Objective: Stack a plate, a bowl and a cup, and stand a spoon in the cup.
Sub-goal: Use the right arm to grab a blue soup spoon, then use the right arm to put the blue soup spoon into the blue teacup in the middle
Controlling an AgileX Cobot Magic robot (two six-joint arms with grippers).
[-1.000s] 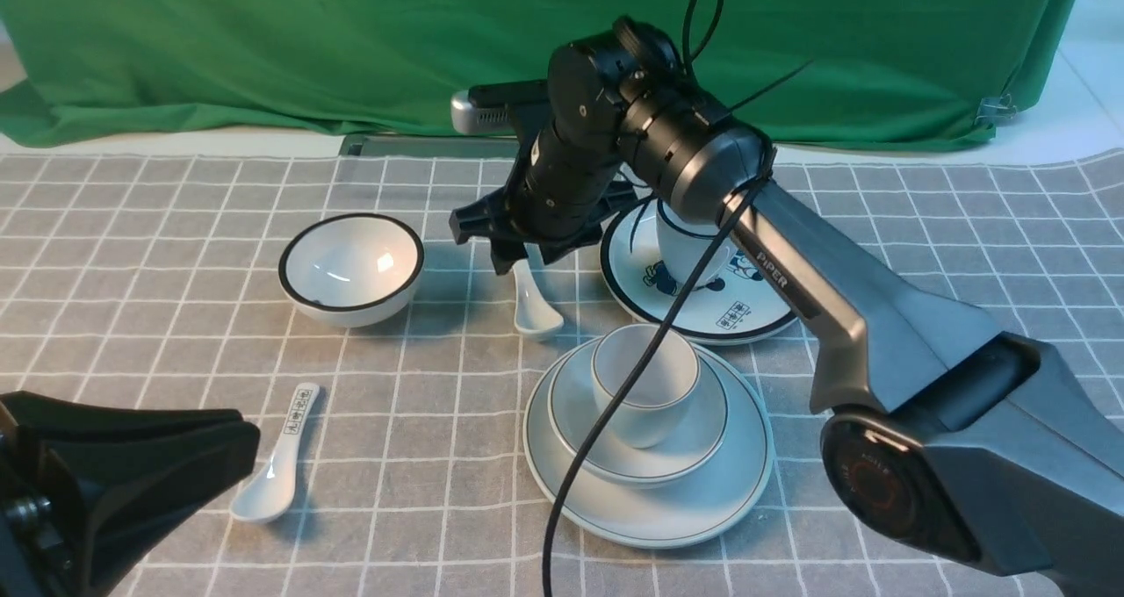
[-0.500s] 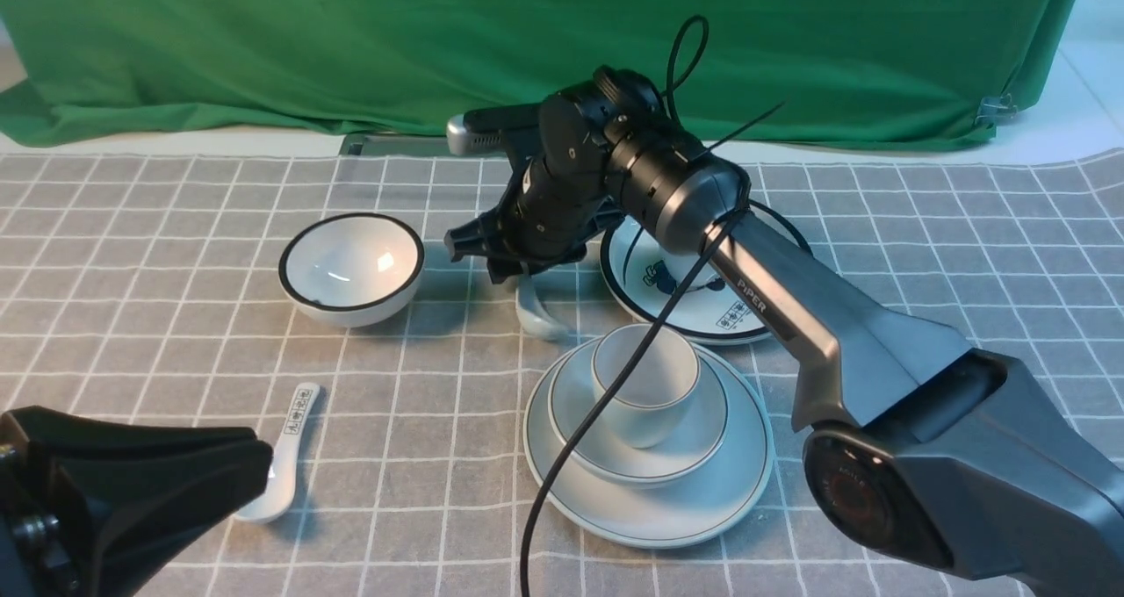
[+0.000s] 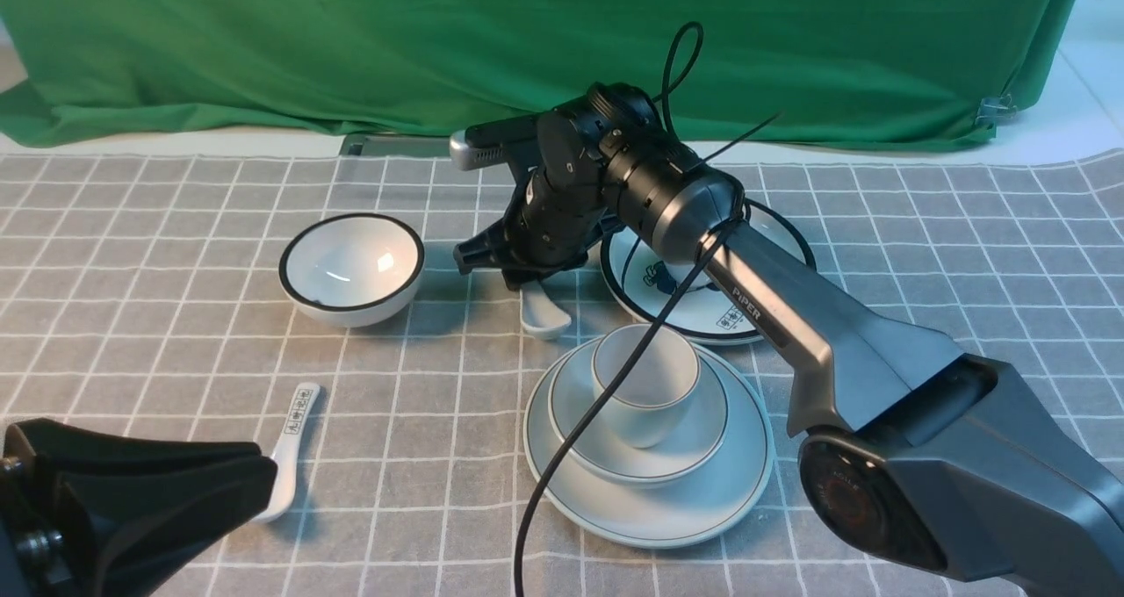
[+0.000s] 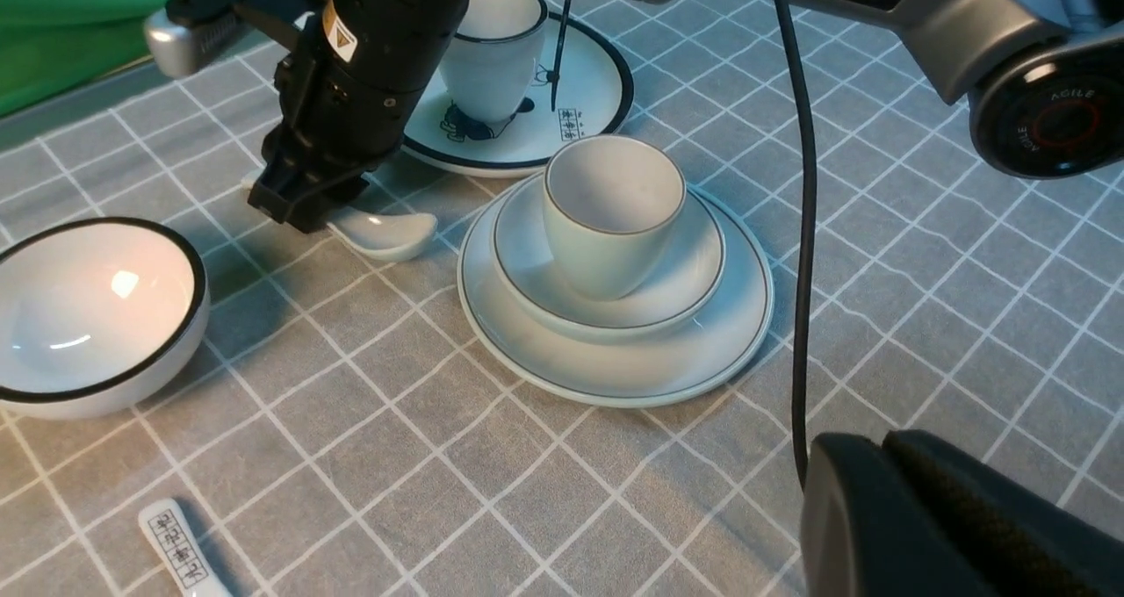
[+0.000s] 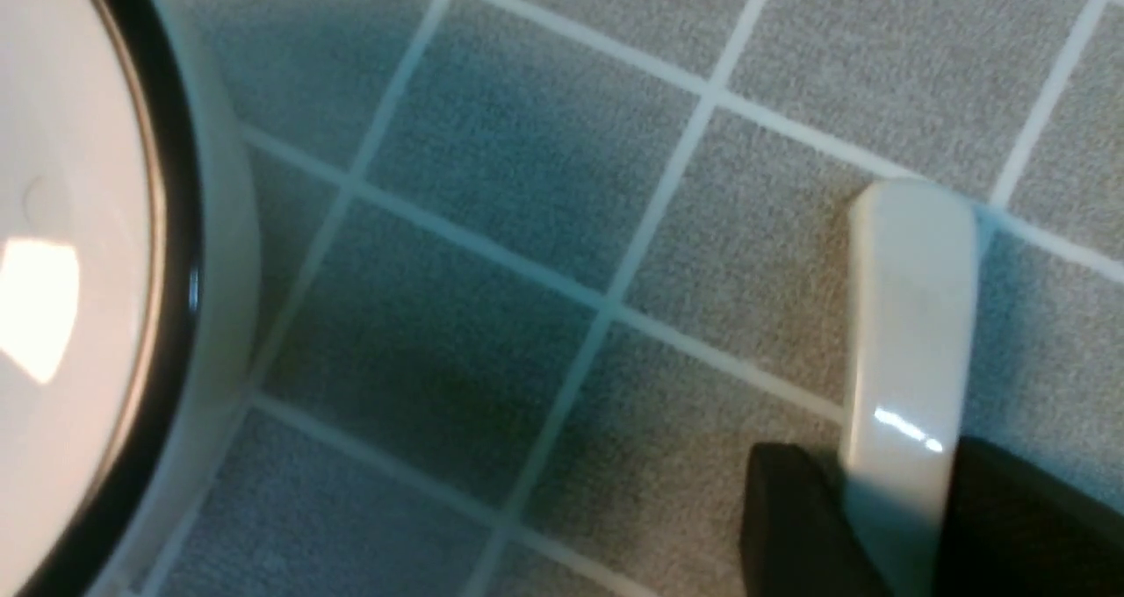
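Grey checked tablecloth before a green backdrop, with crockery set out. The right arm reaches forward and across the middle of the cloth, over a black-rimmed plate with cartoon figures that carries a black-rimmed cup. On the near side of that plate lies the plate, plain white with a thin dark rim line, flat on the cloth. The bowl sits centred on it, and the cup stands upright and empty in the bowl. To the left, well apart from the stack, stands a black-rimmed bowl. The left gripper hangs well above the cloth at the near left corner, jaws closed together with nothing between them. The right gripper points down between the black-rimmed bowl and the cartoon plate, its jaws partly closed. In the wrist view its dark fingers stand on both sides of the handle of the spoon. The spoon's scoop rests on the cloth just beyond the stack. A spoon with black marks lies at the near left, beside the left gripper.
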